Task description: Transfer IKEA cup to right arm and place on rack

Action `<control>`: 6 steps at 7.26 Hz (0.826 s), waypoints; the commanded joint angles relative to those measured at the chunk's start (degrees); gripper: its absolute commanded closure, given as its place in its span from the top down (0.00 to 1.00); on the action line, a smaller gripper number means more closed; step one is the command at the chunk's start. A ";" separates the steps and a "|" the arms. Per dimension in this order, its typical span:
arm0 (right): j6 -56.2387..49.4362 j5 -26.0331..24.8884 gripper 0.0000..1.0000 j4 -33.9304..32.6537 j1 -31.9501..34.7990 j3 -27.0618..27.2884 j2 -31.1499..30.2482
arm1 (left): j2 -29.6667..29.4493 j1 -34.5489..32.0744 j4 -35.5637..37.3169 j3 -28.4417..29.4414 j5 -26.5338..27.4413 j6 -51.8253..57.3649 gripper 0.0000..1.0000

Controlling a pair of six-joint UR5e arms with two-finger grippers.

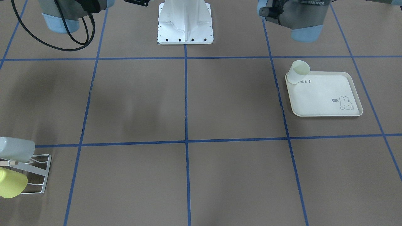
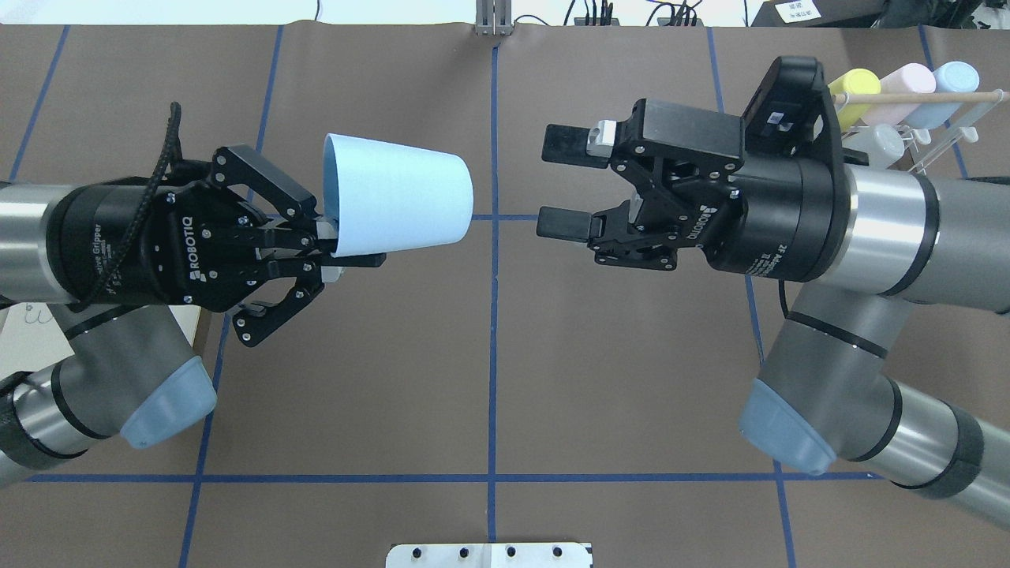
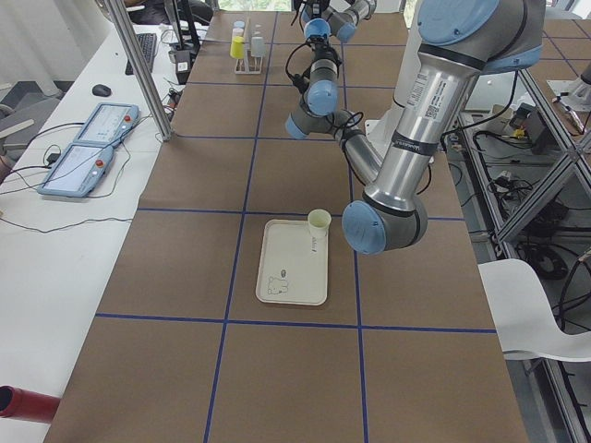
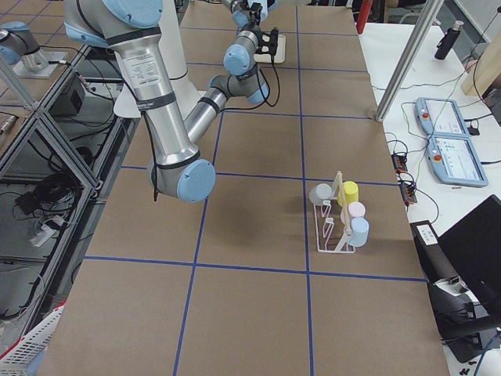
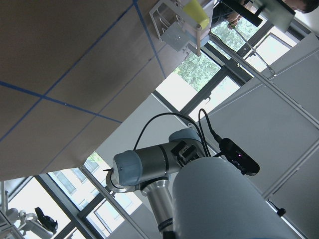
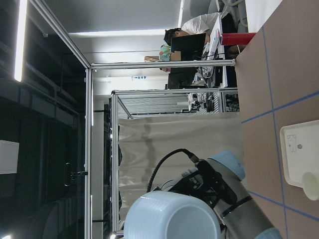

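Pinches the light-blue IKEA cup (image 2: 398,195) by its rim in the left gripper (image 2: 343,248), close under the overhead camera, base pointed at the right gripper (image 2: 562,183), which is spread wide and near the cup without touching it. From across the table, finds only a pale cup (image 1: 299,71) on the rabbit-print tray (image 1: 323,97) and the rack (image 1: 47,175) at the table's edge; from the right end, counts four cups (image 4: 355,210) hung there. Looks about midway: pickup done, handover not yet made, carrying and hanging on the rack left.
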 commanded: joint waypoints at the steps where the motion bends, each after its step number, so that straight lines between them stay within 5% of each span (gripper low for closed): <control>1: 0.00 -1.89 0.97 0.79 -2.10 -0.47 1.69 | -0.09 4.17 -4.83 0.04 4.94 -2.42 0.00; 6: -0.09 -2.25 0.97 2.28 -4.21 -1.88 3.19 | -0.61 6.72 -5.01 0.04 6.87 -3.21 0.00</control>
